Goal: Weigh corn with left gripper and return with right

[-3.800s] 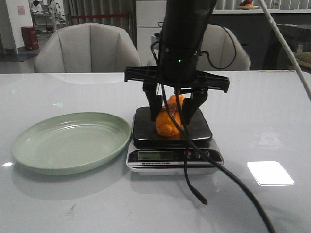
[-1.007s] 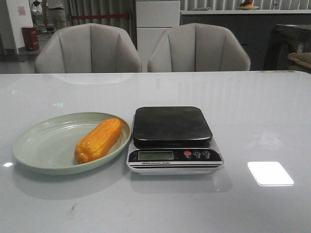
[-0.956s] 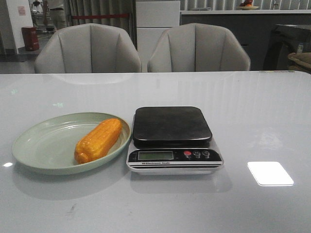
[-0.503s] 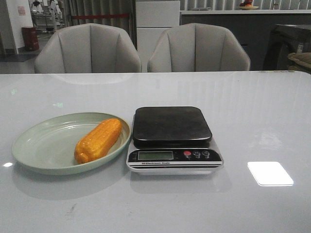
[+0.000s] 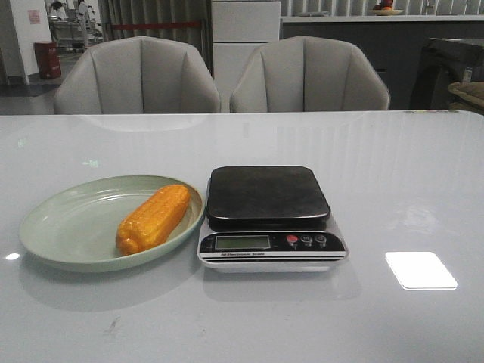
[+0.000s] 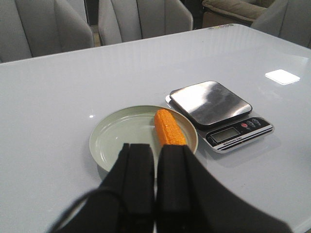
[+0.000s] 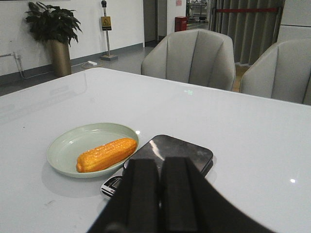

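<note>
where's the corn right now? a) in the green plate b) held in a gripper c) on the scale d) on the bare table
a, the corn lies in the green plate, beside the scale whose platform has nothing on it; both grippers are shut and hold nothing.

corn [image 7: 107, 153] lies on plate [image 7: 65, 145] beside scale [image 7: 189, 153].

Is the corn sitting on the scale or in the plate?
In the plate. The corn lies on its side inside the green plate, toward the scale. The scale platform beside it is bare.
</note>
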Motion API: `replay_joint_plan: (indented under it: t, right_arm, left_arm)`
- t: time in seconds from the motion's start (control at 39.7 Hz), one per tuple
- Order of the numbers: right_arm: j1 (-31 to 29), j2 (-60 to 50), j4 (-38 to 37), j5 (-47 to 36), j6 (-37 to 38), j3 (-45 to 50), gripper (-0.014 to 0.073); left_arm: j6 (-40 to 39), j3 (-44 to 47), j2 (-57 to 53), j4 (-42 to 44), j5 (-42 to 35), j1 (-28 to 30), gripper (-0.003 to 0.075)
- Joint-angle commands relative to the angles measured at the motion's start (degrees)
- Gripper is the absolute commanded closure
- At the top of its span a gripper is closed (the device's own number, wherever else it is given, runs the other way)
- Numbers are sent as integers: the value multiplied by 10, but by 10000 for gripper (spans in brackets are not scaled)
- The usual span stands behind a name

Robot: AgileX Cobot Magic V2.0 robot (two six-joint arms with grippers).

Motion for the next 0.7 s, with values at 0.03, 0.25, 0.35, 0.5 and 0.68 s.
replay_joint_plan:
  t: [0.03,0.25,0.35,0.5,0.68]
  right_arm:
    - [-2,5,-6,-43,-4,-14,452]
    - [-2,5,-6,-43,-4,-14,452]
    - [-2,5,-6,-43,-4,-14,452]
    - [-2,5,-6,-43,-4,-14,452]
    - [-2,5,-6,-43,-4,-14,452]
  left_arm:
    - [-2,-15,7,-4,-44,-2,607]
    - [-2,-15,7,-4,-44,-2,607]
    - [-2,-15,7,-4,-44,-2,607]
    - [-2,-14,7,-4,-44,-2,607]
    - [-2,19,7,-4,-73,12,607]
